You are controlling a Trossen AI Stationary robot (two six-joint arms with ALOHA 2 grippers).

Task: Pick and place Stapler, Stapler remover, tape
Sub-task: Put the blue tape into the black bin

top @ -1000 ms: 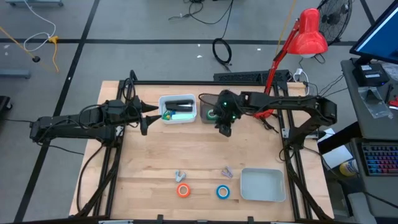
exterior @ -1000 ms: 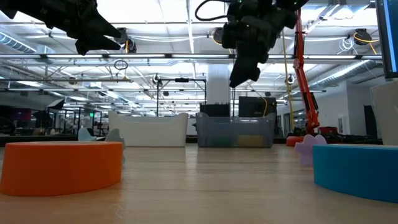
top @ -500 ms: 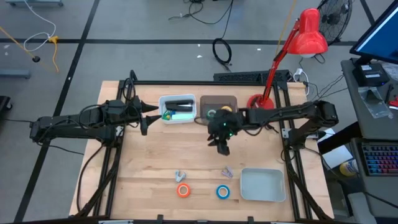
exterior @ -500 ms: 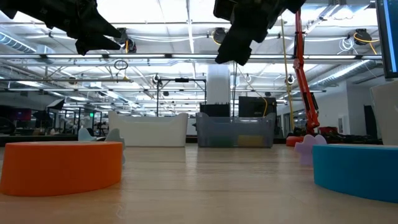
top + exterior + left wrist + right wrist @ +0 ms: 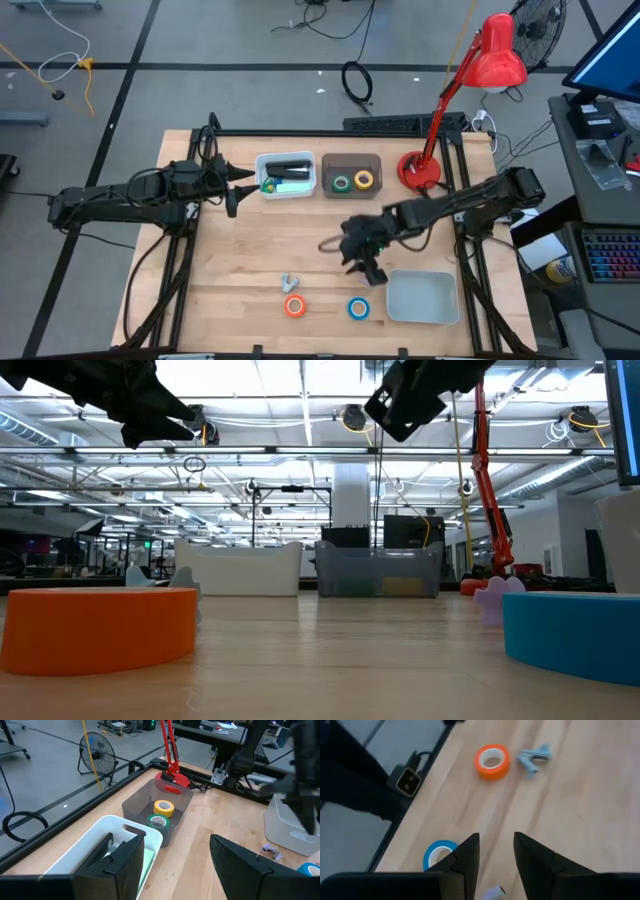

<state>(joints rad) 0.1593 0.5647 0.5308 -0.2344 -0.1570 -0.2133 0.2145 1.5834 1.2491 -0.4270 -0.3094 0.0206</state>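
My right gripper hangs open above the near part of the table, over a small purple staple remover. An orange tape roll, a blue tape roll and a grey staple remover lie flat on the table close by. Green tape and yellow tape lie in a dark bin. The black stapler lies in a white bin. My left gripper waits open, raised, left of the white bin.
A white tray sits at the near right, just right of my right gripper. A red desk lamp stands on its base at the far right, just right of the dark bin. Bare wood lies across the table's middle.
My right gripper has swung from above the dark bin toward the table's near edge, staying at about the same height and rolling as it went. It now hangs over the purple staple remover beside the white tray.
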